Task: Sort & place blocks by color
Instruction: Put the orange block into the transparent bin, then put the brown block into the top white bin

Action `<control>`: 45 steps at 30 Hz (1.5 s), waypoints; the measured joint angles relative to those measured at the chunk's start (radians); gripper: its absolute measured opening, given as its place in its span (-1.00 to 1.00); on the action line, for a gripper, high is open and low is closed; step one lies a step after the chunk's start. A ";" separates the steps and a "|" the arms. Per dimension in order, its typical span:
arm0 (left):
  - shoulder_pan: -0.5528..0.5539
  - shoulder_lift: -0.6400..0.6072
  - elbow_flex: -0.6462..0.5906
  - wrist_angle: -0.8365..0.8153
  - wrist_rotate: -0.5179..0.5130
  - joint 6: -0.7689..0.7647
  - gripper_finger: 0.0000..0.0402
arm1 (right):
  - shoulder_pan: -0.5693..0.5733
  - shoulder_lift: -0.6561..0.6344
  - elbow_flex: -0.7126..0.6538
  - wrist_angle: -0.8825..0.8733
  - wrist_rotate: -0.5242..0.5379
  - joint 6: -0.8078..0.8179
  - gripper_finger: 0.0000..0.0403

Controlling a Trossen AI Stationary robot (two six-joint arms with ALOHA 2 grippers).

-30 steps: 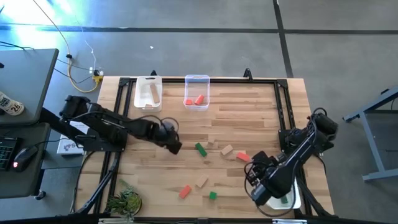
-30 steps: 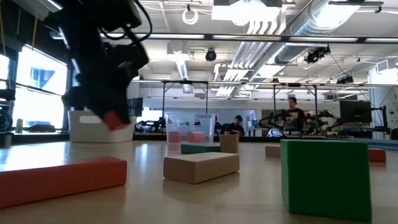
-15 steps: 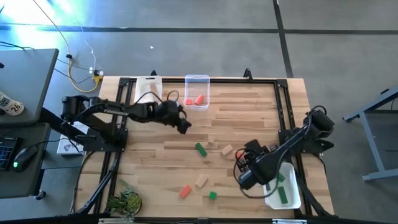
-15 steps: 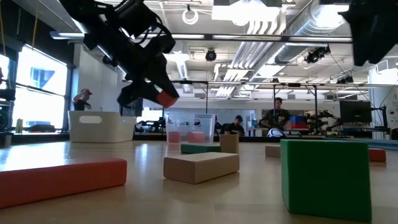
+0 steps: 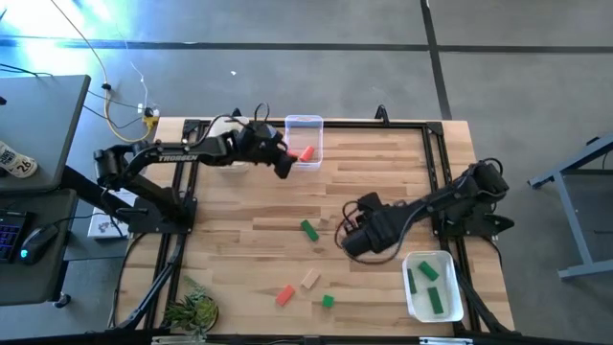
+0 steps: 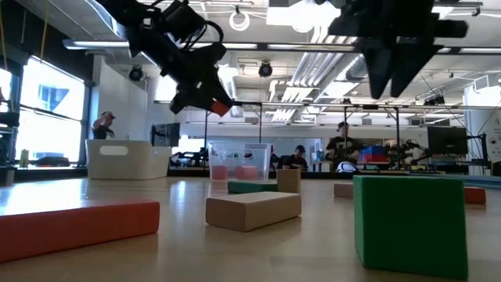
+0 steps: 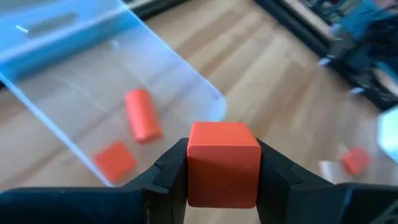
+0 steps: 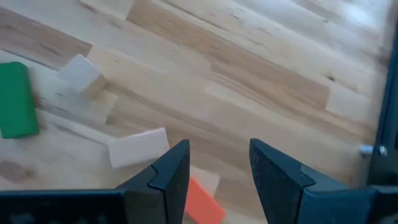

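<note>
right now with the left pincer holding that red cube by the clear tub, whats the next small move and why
Probably carry the left pincer a little farther until it is over the clear tub, then open it. It is shut on a red cube, and the tub just ahead already holds two red pieces, so that colour belongs there. The right pincer hangs open over the loose blocks.

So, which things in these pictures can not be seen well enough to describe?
- White tub, high view: the left arm covers most of it, so its contents are hidden.
- Red block under the right tool, right wrist view: the fingers and the picture's edge cut it off.
- People in the room, low view: too small and far.
</note>
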 joint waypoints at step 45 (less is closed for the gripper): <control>0.140 0.356 0.353 -0.271 0.102 0.081 0.04 | -0.368 0.056 -0.026 0.407 -0.658 -1.755 -0.01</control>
